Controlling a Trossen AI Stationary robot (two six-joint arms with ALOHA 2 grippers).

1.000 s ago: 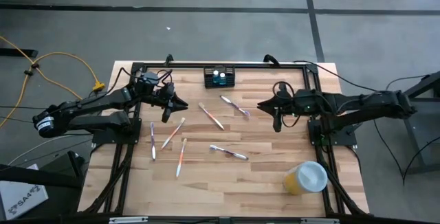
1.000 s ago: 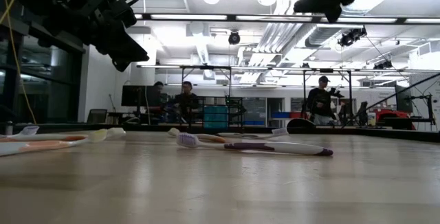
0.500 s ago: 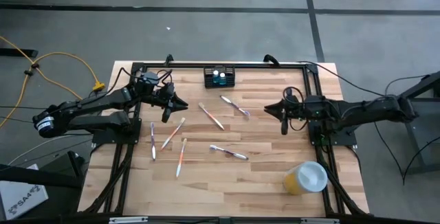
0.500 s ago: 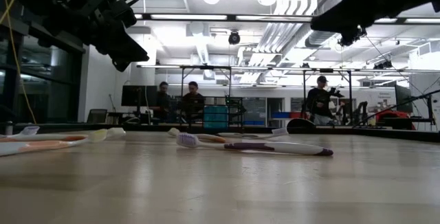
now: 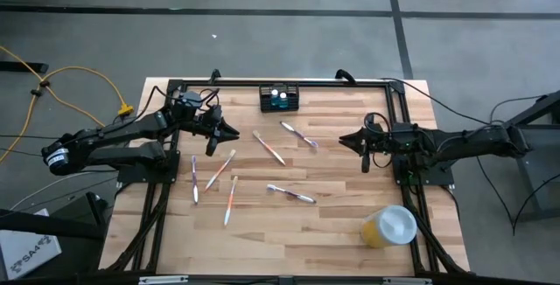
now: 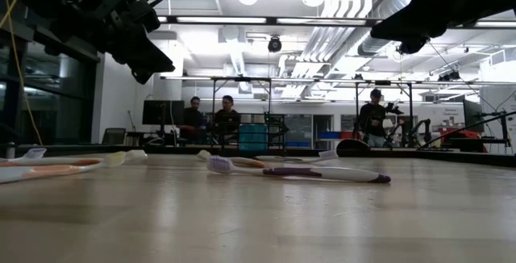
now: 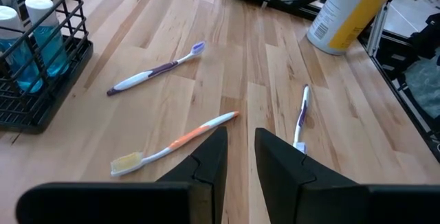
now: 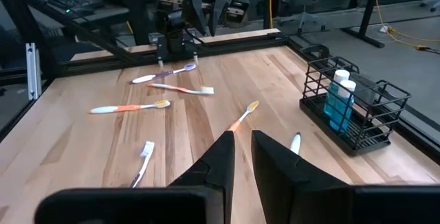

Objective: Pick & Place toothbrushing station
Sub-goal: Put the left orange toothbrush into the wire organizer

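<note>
Yellow cup sits at the near edge, right. Mid-table, loose toothbrushes. My left claw & right claw hang above the wood, both w/ a narrow gap, empty. Black caddy stands at the far edge, centre, two blue bottles inside.

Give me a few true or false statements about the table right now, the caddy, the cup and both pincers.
1. The black caddy holds blue bottles. True.
2. The yellow cup stands inside the caddy. False: it sits apart, near the table's front right corner.
3. The left pincer grips a toothbrush. False: it holds nothing.
4. The right pincer is off the table, holding nothing. True.
5. Toothbrushes lie loose on the wood. True.
</note>
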